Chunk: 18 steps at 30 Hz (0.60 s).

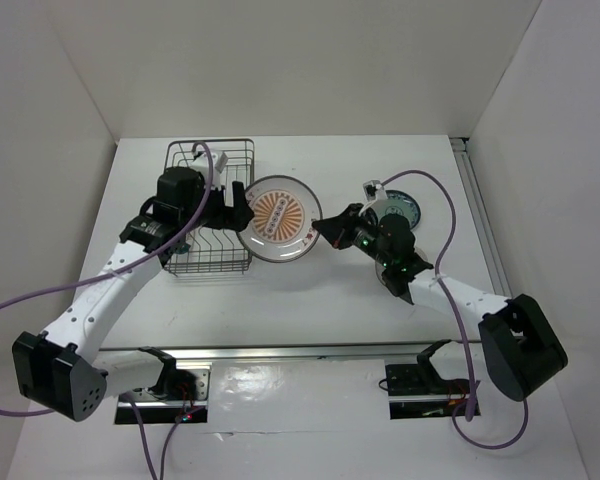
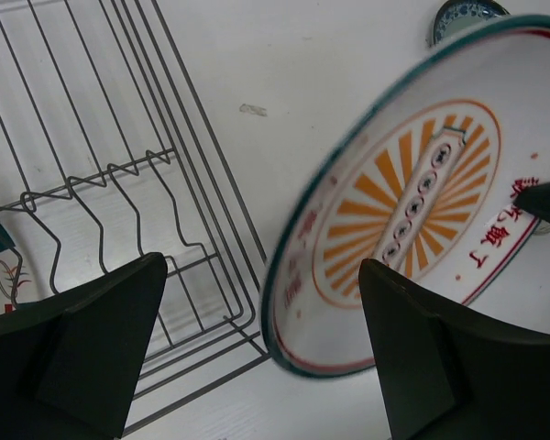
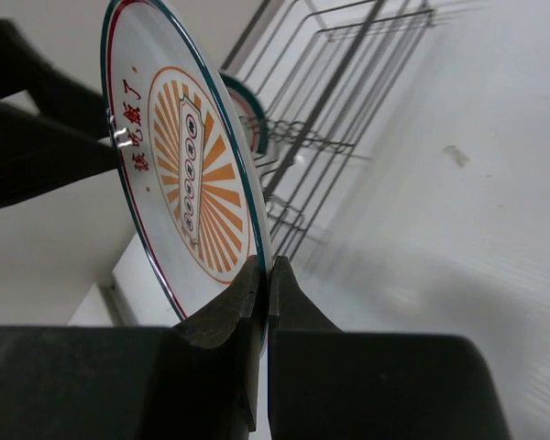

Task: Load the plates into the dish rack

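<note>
Facing upward, sunburst plate (image 1: 280, 228) rim-pinched by right gripper (image 3: 266, 280).

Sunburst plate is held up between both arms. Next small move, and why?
Probably close the left gripper on the sunburst plate. The right gripper is shut on the plate's opposite rim, holding it up beside the dish rack, and the left gripper stands wide open with the near rim between its fingers. It looks like a handover, so the right shouldn't release first.

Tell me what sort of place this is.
Probably a lab test cell, not a kitchen: bare white walls box in a white table, with a wire dish rack and a sunburst plate as props.
</note>
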Tool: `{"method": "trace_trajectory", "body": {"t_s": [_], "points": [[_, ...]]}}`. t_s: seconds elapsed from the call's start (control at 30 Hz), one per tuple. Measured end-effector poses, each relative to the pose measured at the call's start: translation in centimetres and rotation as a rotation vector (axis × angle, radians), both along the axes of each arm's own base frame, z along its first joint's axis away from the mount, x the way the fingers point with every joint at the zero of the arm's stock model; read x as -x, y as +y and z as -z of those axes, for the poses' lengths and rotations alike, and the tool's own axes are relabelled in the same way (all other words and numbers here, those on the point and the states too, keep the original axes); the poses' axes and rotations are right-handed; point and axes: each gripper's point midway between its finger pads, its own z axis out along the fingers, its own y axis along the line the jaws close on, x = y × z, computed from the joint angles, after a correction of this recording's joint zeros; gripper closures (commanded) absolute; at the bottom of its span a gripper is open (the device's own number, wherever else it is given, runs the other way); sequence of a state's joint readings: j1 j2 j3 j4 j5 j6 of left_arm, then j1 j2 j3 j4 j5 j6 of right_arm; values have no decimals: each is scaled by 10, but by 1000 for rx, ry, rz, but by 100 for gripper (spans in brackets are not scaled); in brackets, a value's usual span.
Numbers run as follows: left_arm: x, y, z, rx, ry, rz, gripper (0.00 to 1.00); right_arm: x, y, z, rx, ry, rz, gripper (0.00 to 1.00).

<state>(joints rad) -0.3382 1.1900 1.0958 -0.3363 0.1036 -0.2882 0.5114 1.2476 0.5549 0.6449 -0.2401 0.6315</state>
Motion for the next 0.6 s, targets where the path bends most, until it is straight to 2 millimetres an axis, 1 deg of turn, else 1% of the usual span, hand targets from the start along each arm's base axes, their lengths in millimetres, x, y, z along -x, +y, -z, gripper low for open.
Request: {"method": "trace_trajectory", "body": {"t_s": [0.1,0.17,0.23,0.3,0.37,0.4,0.43,0.47,0.5,0.53,0.6], "points": [[-2,0,5,-6,11,-3,0,12,12,-9,-29,-29,-92,100],[-3,-1,9,-10,26,-3,5,17,18,-13,-47,-41,-139,100],[-4,-1,13,-13,37,-5,15,17,20,-10,-54,-30,-153,100],[-3,-1,15,-10,49,-2,38,17,23,-5,-58,-16,-169,100],[-1,-5,14,-5,51,15,67,19,25,-2,-59,-3,-183,100],[0,-7,13,-8,49,27,91,17,25,0,-52,-1,-175,100],[3,-10,10,14,50,47,98,13,21,5,-42,17,-151,100],[10,-17,3,46,48,92,100,6,16,13,-31,40,-119,100],[15,-22,-6,60,31,126,100,4,14,19,-32,62,-111,100],[19,-23,-10,55,20,138,100,4,15,19,-36,65,-118,100],[22,-21,-15,62,10,144,100,6,18,11,-52,44,-139,100]]}}
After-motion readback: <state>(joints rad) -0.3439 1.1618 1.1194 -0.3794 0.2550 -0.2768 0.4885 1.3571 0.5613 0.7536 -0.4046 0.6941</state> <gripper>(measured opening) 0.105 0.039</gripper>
